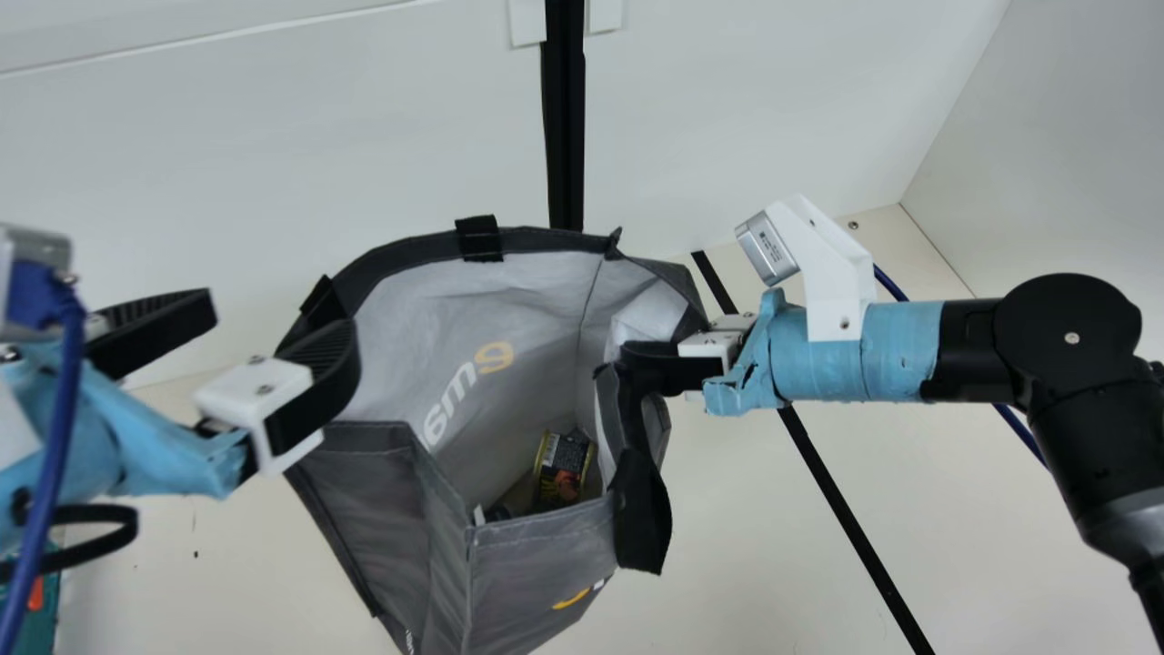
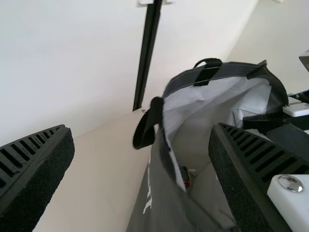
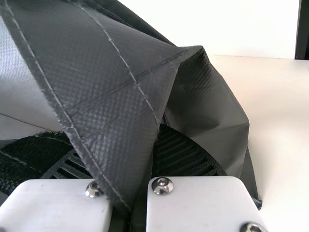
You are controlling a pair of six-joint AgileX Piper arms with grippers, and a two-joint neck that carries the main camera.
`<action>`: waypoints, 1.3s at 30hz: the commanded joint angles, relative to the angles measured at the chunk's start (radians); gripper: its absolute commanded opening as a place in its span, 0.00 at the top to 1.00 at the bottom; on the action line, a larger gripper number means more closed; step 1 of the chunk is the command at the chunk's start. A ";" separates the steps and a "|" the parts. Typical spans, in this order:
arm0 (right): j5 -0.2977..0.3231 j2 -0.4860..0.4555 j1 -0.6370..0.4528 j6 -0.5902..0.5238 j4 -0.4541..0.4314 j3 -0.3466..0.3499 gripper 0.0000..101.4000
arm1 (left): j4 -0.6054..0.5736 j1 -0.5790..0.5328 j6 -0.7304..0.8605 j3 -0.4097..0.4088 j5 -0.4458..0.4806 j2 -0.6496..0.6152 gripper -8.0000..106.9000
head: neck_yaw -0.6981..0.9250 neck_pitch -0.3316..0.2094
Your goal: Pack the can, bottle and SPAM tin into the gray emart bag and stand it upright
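Note:
The gray emart bag (image 1: 536, 564) stands tilted in the main view, its mouth open toward the camera. Inside lies a tin with a yellow rim (image 1: 562, 468), beside a dark item that is mostly hidden. My left gripper (image 1: 259, 337) is open at the bag's left rim, one finger over the mouth and one outside. In the left wrist view the left gripper (image 2: 142, 145) has the bag's edge (image 2: 166, 193) between its spread fingers. My right gripper (image 1: 650, 364) is shut on the bag's right rim; in the right wrist view dark fabric (image 3: 116, 96) is pinched by the right gripper (image 3: 133, 183).
A teal object (image 1: 36, 600) lies at the lower left of the main view. A white wall (image 1: 273, 136) rises behind the bag. A black strap handle (image 1: 642, 518) hangs over the bag's right front, and a black strip (image 1: 855, 528) crosses the table.

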 commanded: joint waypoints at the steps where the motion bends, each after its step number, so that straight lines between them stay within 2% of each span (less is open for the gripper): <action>1: 0.000 0.000 0.000 0.000 0.000 0.000 1.00 | 0.007 0.013 -0.007 0.015 -0.001 -0.029 0.15 | -0.001 -0.024; 10: 0.000 0.000 0.000 0.000 0.000 0.000 1.00 | 0.042 0.081 -0.050 0.097 0.005 -0.151 0.15 | -0.001 -0.024; 15: 0.000 0.000 0.000 0.000 0.000 0.000 1.00 | 0.104 0.122 -0.089 0.141 0.036 -0.217 0.15 | -0.001 -0.024; 27: 0.000 0.000 0.000 0.000 0.000 0.000 1.00 | 0.351 0.175 -0.228 0.235 0.148 -0.340 0.15 | -0.001 -0.024; 39: 0.000 0.000 0.000 0.000 -0.001 0.000 1.00 | 0.650 0.151 -0.375 0.325 0.291 -0.404 0.15 | -0.001 -0.024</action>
